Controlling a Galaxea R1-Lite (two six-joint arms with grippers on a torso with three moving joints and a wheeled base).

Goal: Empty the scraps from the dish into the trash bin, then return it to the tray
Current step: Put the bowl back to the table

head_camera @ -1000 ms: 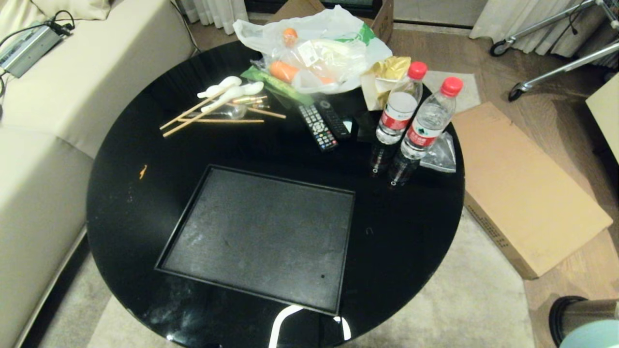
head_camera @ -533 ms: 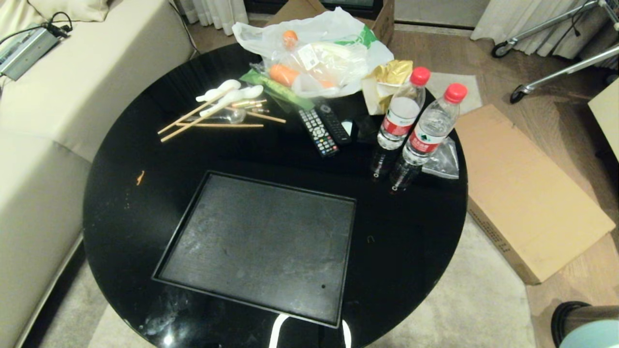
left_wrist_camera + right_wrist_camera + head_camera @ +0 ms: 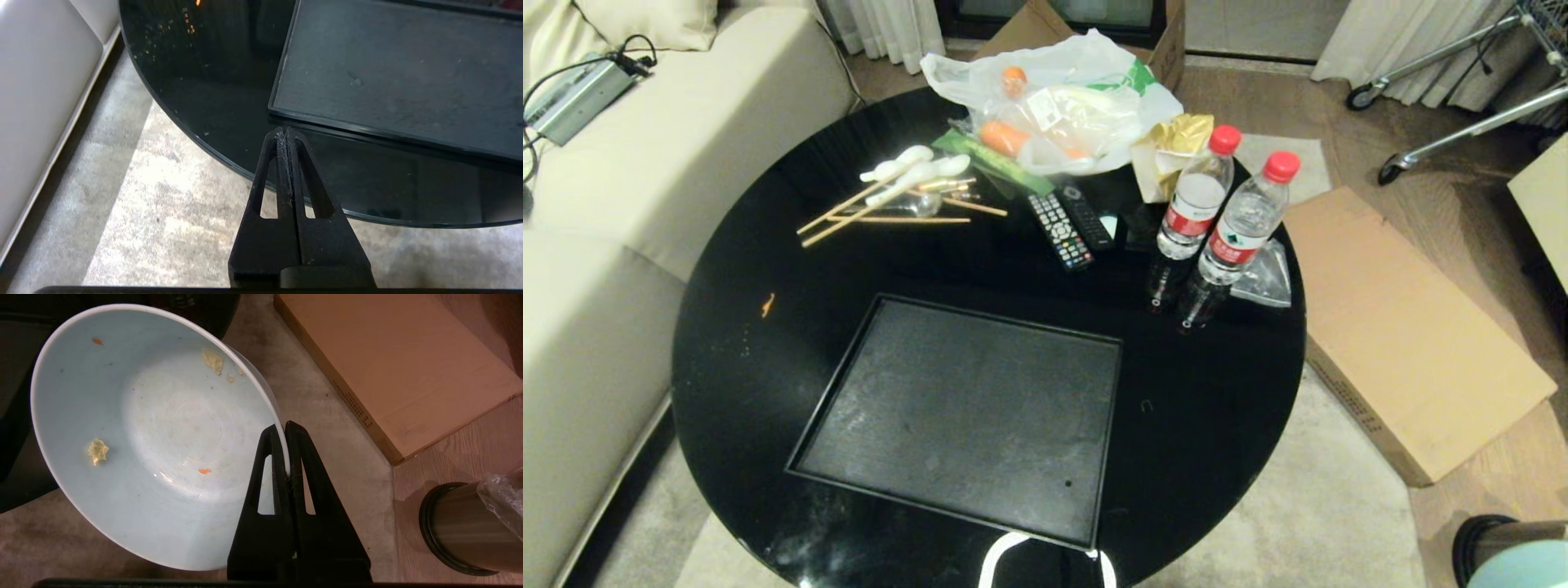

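My right gripper [image 3: 283, 426] is shut on the rim of the dish [image 3: 147, 433], a pale bluish-white bowl held over the carpet beside the table. A few scraps [image 3: 97, 451] cling inside it: small yellow peel bits and orange specks. An edge of the dish [image 3: 1523, 567] shows at the lower right of the head view. The steel trash bin [image 3: 470, 531] with its clear liner stands on the wooden floor close by, also seen as the trash bin [image 3: 1503, 535]. The black tray [image 3: 964, 412] lies bare on the round table. My left gripper [image 3: 284, 131] hangs shut and holds nothing near the table's front edge, close to the tray [image 3: 400, 69].
The black round table [image 3: 727, 343] carries chopsticks [image 3: 882, 208], two remotes [image 3: 1070, 224], two water bottles [image 3: 1217, 220] and a plastic bag of vegetables [image 3: 1054, 98] at the back. A flat cardboard box [image 3: 1413, 327] lies on the floor to the right. A beige sofa [image 3: 605, 204] stands left.
The whole head view has shifted a little as the camera moved: the table scene sits slightly lower and rightward. Nothing on the table has moved and both grippers keep their state.
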